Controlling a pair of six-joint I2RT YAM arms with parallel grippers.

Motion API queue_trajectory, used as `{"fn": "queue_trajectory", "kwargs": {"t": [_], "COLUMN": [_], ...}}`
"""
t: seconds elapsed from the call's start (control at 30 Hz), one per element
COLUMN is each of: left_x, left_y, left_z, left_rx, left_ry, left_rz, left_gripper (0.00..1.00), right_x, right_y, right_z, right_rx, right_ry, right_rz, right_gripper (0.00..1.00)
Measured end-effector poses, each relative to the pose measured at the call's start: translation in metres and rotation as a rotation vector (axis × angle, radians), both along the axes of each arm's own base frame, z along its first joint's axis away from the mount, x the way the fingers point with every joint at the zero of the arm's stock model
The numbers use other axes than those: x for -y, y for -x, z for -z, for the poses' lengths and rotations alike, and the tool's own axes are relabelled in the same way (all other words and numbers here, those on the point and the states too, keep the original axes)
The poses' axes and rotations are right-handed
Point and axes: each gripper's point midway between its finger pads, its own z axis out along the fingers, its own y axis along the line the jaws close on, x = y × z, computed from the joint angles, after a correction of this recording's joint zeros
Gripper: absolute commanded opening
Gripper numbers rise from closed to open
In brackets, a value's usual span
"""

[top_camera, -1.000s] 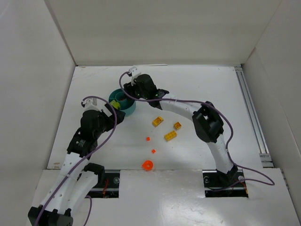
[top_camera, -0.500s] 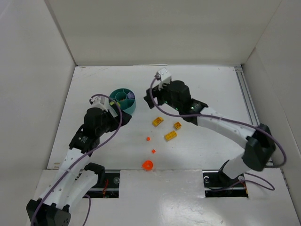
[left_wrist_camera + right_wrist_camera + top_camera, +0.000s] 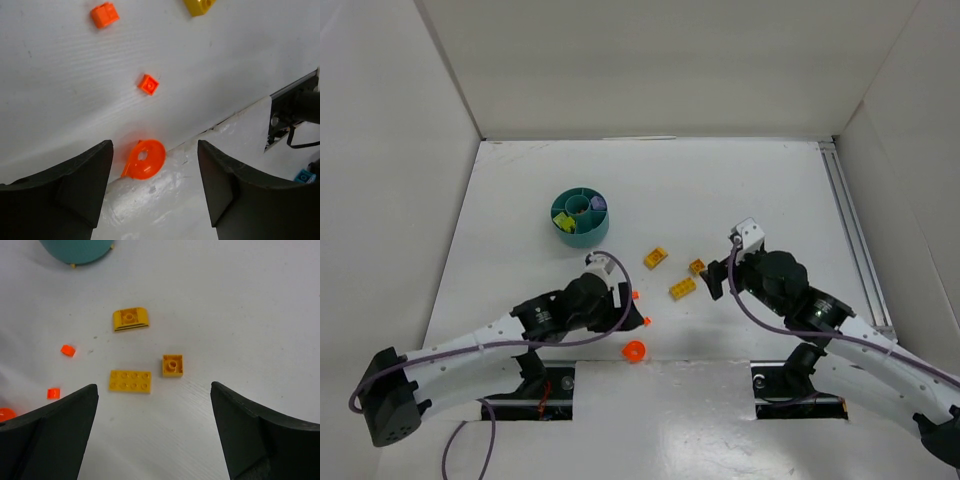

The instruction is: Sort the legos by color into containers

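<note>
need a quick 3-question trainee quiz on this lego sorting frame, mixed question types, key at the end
1. How many yellow bricks lie loose on the table, outside the teal dish?
2. Where is the orange ring? A: in the teal dish. B: on the table, by the left gripper. C: stacked on a yellow brick.
3. True or false: the right gripper is open and holds nothing.
Key: 1: three. 2: B. 3: true.
</note>
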Motion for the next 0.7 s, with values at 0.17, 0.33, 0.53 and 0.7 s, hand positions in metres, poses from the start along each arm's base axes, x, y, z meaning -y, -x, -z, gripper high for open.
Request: {"fn": "queue_trajectory", "kwargs": {"t": [0.17, 0.33, 0.53, 0.7], "left_x": [-0.008, -0.014, -0.01, 0.0], "left_y": [0.023, 0.045, 0.05, 0.05], "left_z": [0.027, 0.052, 0.062, 0.065], "left_rx": [-0.075, -0.153, -0.177, -0.193], "left_ry": [0.043, 0.039, 0.006, -0.011], "left_rz": [-0.036, -0.027, -0.003, 0.032], "left_gripper": [0.53, 0.53, 0.44, 0.35], "right_x": [0.002, -0.003, -0.006, -0.006], "right_y": [0.008, 0.01, 0.012, 0.013], "right_z": [0.026, 0.05, 0.062, 0.059], "right_rx": [-0.06, -0.126, -0.162, -0.155], "right_ry": [0.045, 0.091, 0.119, 0.11], "right_rz": [-0.021, -0.046, -0.061, -0.061], "right_gripper": [0.97, 0.96, 0.96, 0.96]}}
